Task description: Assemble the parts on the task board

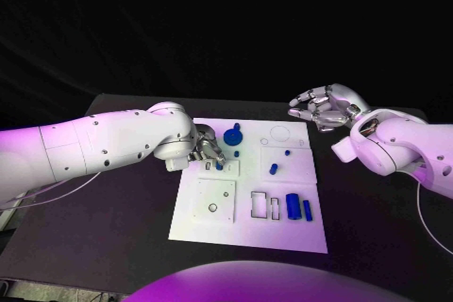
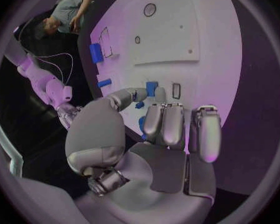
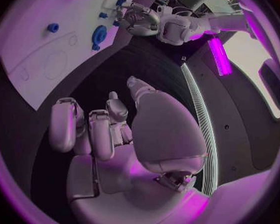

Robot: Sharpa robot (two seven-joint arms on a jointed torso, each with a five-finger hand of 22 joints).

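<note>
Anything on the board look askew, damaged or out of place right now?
Nothing stands out. The task board lies flat and looks undamaged, the blue parts all rest on it, the left robot hand works at its far-left area, and the right robot hand hovers empty off the board.

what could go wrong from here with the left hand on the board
The left hand works a small blue part among crowded pieces; its fingers could knock the blue disc or nearby peg. The head view has its fingertips only partly hidden, so a slipped or tilted part might go unnoticed. The right hand hovers off the board.
</note>
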